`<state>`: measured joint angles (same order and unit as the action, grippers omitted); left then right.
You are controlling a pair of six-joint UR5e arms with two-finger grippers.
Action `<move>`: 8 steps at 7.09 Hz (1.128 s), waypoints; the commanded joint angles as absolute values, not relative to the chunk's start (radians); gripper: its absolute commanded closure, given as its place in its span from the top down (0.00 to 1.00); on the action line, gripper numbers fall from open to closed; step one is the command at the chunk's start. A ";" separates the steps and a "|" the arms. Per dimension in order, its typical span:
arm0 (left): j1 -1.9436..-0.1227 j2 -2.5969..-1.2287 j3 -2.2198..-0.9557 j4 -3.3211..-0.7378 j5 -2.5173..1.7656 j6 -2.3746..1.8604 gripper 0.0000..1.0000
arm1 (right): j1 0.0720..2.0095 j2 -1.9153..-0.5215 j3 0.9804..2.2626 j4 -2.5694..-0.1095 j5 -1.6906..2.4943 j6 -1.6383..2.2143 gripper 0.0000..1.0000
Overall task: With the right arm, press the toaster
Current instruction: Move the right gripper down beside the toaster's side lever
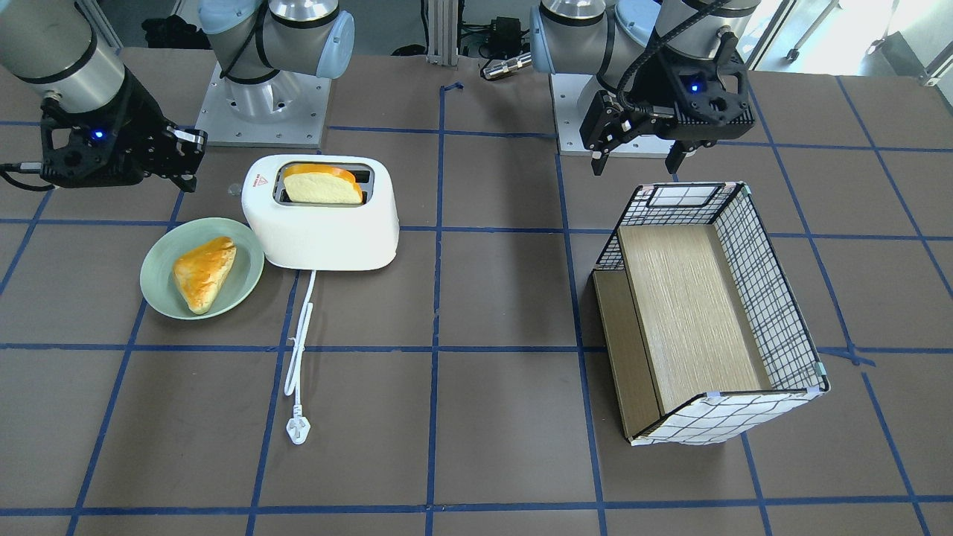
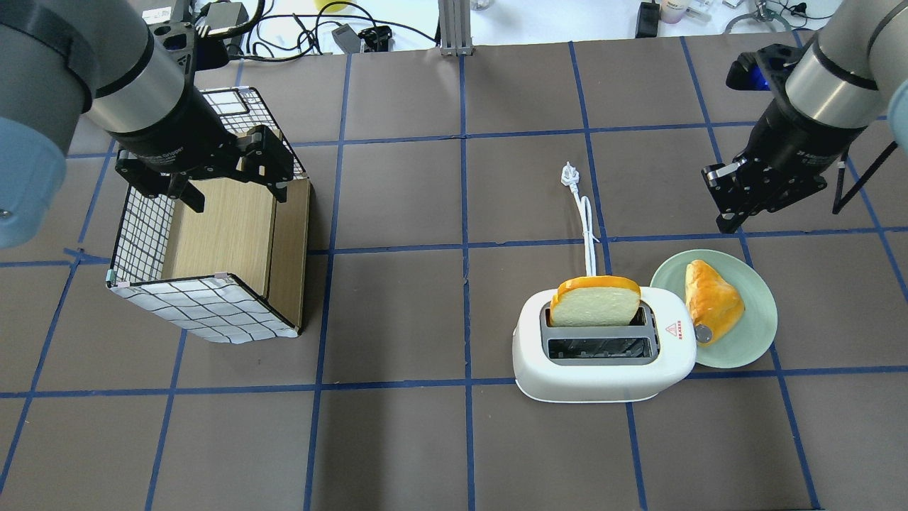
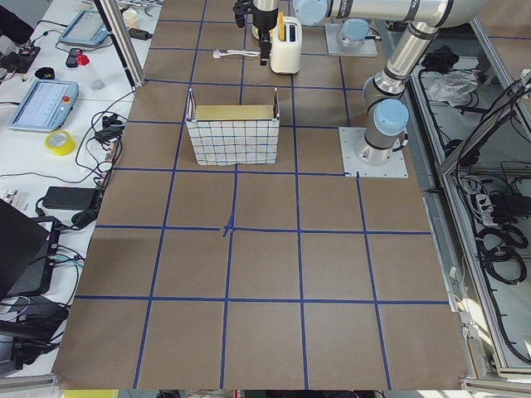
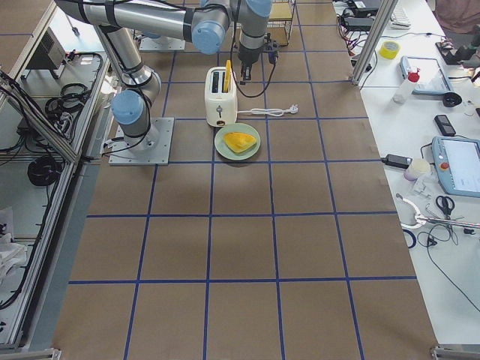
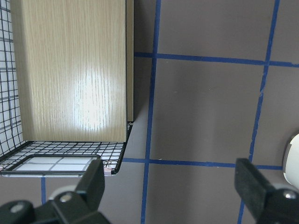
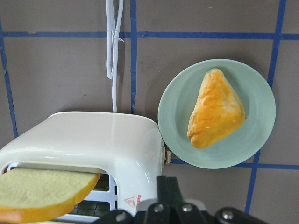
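Observation:
The white toaster stands on the table with its red triangle sticker on top and a bread slice upright in one slot. It also shows in the overhead view and the right wrist view. Its small lever is on the end facing the green plate. My right gripper is shut and empty, in the air beyond the plate and apart from the toaster; it also shows in the front-facing view. My left gripper is open and empty above the basket.
The green plate with a pastry touches the toaster's end. The white cord runs from the toaster to its plug. A grid-patterned basket with a wooden insert lies on the left side.

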<state>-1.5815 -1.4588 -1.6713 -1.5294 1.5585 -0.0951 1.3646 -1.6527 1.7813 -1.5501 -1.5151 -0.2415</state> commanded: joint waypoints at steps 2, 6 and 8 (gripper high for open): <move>-1.582 -1.459 -1.671 -1.529 1.559 -0.095 1.00 | 1.359 -1.658 1.914 -1.603 -1.517 -0.235 0.00; -1.582 -1.459 -1.671 -1.529 1.559 -0.095 1.00 | 1.299 -1.658 1.980 -1.559 -1.523 -0.235 0.00; -1.582 -1.459 -1.671 -1.529 1.559 -0.095 1.00 | 1.298 -1.657 1.985 -1.491 -1.523 -0.233 0.00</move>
<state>-1.5816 -1.4588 -1.6705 -1.5294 1.5585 -0.0951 1.3000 -1.6578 1.9819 -1.5284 -1.5231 -0.2340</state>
